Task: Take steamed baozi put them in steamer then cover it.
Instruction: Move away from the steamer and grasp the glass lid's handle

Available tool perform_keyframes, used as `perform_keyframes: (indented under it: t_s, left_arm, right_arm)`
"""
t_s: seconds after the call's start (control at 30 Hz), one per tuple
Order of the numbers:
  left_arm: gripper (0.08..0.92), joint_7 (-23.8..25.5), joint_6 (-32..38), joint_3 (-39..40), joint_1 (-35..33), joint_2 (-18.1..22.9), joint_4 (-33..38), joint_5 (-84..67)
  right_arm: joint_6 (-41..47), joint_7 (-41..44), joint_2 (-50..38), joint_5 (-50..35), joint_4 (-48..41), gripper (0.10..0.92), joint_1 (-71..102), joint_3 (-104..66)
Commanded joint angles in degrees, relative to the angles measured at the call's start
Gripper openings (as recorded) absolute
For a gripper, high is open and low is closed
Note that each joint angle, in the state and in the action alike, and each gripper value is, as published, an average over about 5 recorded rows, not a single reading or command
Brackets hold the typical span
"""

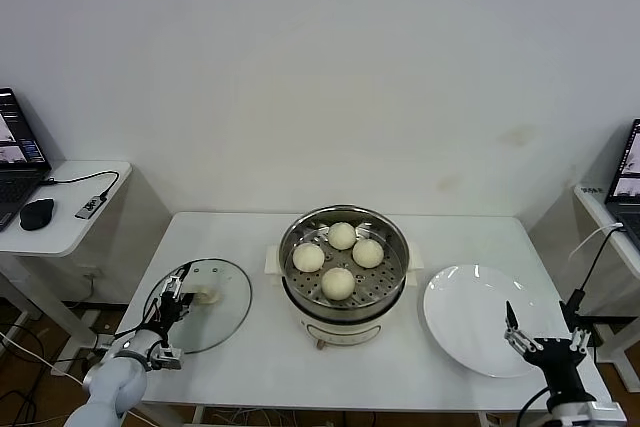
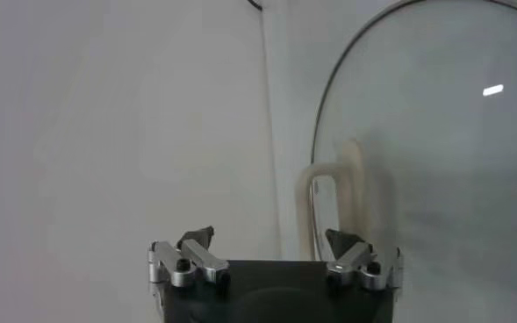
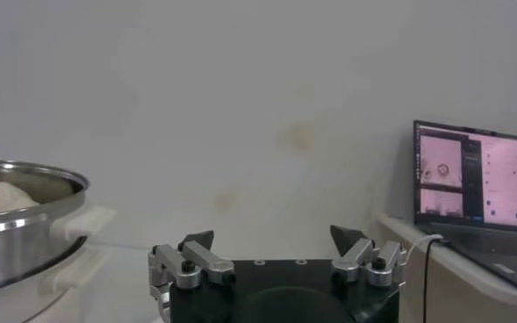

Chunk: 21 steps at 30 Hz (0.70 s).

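We find all four steamed baozi (image 1: 340, 257) already seated on the perforated tray inside the steamer (image 1: 343, 277), which stands uncovered at the middle of the surface (image 1: 260, 347).

The cover (image 1: 200, 304) lies flat on the surface, apart from the steamer on the robot's left, its cream-white bar handle (image 1: 207, 296) facing up. The left pincer (image 1: 176, 290) sits low over the near-left part of the cover, just beside the handle; the left wrist view shows its fingers (image 2: 197, 239) spread apart and holding nothing, with the handle (image 2: 333, 206) lying just ahead of the pincer, nearer one fingertip than the other — no contact is visible.

The right pincer (image 1: 545, 332) stands at the near right corner of the surface, just past the edge of the white plate (image 1: 480, 319), well apart from the steamer. Its fingers (image 3: 197, 240) are likewise spread and empty. From the right wrist view the steamer (image 3: 21, 219) shows off to one side, one bun visible above the rim — and a laptop (image 3: 477, 197) stands on a side table beyond the pincer.
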State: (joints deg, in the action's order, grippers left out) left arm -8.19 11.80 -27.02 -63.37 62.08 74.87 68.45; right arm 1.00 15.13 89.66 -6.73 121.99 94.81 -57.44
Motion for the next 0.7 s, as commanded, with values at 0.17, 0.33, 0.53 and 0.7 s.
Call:
perform_keyframes:
  t_s: [0.17,0.33,0.53,0.7]
  left_arm:
    - [0.61,0.2,0.9,1.1,2.3,0.1,-4.0,-0.7]
    - [0.471,-1.1,1.8,1.3,3.0,0.5,-6.0,-1.2]
    - [0.298,-2.7,2.2,0.8,2.4,0.7,-6.1,-2.4]
    - [0.166,-3.9,1.9,-0.5,-0.1,0.4,-1.6,-4.0]
  right_arm:
    - [-0.4,0.1,0.6,1.5,-0.1,0.823,0.3,1.8]
    - [-0.7,0.2,0.7,2.1,-0.3,0.823,0.5,2.2]
    - [-1.1,0.4,0.6,2.4,-0.4,0.823,0.6,2.4]
    - [-1.4,0.6,0.6,3.1,-0.4,0.823,0.8,2.8]
